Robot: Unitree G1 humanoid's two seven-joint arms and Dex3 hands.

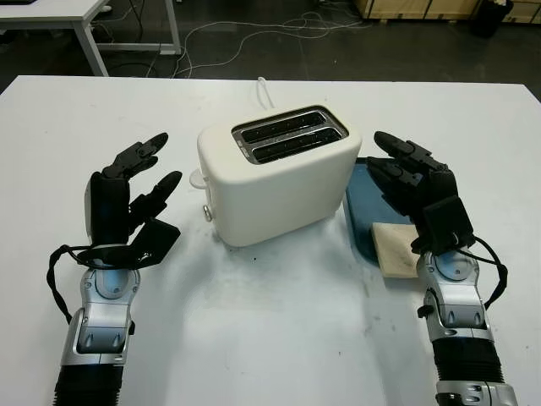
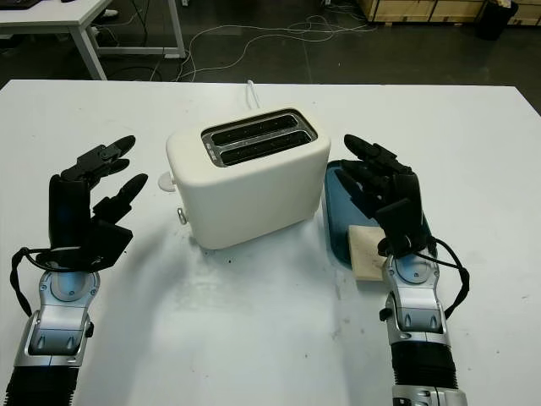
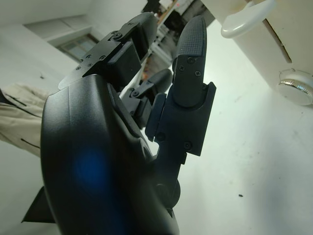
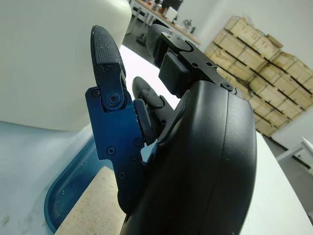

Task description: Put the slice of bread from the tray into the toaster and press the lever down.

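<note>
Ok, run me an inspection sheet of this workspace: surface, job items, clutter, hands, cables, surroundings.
Surface: white table, a few dark specks.
Job's things: cream toaster at centre, both slots empty, lever on its left end; slice of bread on the blue tray right of the toaster.
Clutter: nothing seen.
Hands: left hand open, left of the toaster; right hand open, above the tray; neither holds anything.
Cables: white toaster cord behind it; loose cables on the floor.
Surroundings: desk legs, wooden crates.
</note>
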